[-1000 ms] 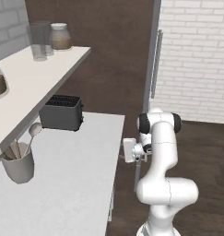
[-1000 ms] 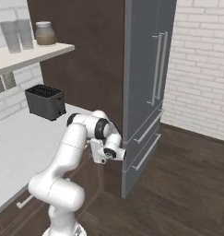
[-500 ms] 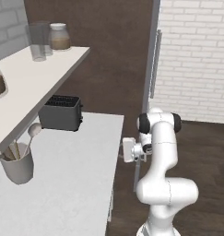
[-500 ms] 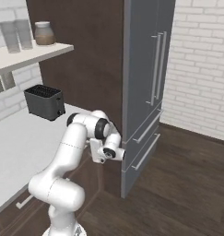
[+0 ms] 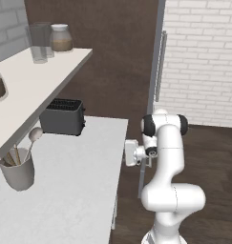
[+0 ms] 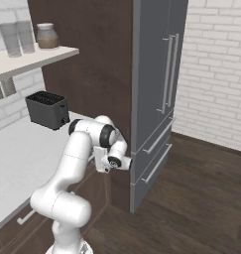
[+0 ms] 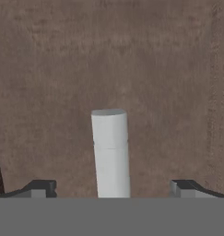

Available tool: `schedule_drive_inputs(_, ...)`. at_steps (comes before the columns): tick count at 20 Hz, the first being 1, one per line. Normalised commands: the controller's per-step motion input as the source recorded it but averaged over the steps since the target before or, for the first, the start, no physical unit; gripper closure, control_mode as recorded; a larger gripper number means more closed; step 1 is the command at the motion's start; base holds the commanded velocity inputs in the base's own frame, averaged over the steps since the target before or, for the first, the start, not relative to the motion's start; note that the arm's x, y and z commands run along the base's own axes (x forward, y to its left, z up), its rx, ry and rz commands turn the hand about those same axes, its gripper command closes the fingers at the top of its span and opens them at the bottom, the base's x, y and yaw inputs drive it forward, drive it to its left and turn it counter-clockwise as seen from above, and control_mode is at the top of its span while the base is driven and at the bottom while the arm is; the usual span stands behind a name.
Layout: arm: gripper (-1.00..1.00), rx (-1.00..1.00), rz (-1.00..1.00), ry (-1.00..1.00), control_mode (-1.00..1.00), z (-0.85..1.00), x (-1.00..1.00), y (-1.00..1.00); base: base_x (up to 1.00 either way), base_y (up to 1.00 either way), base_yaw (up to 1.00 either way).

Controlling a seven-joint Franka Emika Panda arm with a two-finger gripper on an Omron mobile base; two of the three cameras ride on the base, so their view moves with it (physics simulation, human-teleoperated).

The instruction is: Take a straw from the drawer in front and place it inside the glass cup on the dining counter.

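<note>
Gripper (image 7: 112, 186) fingers spread wide, holding nothing, straddle the drawer (image 7: 62, 69) handle (image 7: 111, 152); drawer still shut, nothing done yet.

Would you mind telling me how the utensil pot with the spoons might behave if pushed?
The utensil pot looks fairly tall and narrows toward its base, so it could tip if pushed high up. Its spoons lean loosely and may rattle or shift.
</note>
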Motion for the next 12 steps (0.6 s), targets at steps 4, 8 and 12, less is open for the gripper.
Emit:
schedule_drive_inputs(4, -1.0, 0.0, 0.0, 0.07, -1.0, -0.14, 0.0, 0.36, 0.0, 0.0, 0.0)
schedule_drive_inputs(8, 1.0, 0.0, 0.0, 0.05, -1.0, -0.26, 0.0, 0.35, 0.0, 0.0, 0.0)
schedule_drive_inputs(12, 1.0, 0.0, 0.0, 0.09, -1.0, -0.2, 0.0, 0.44, 0.0, 0.0, 0.0)
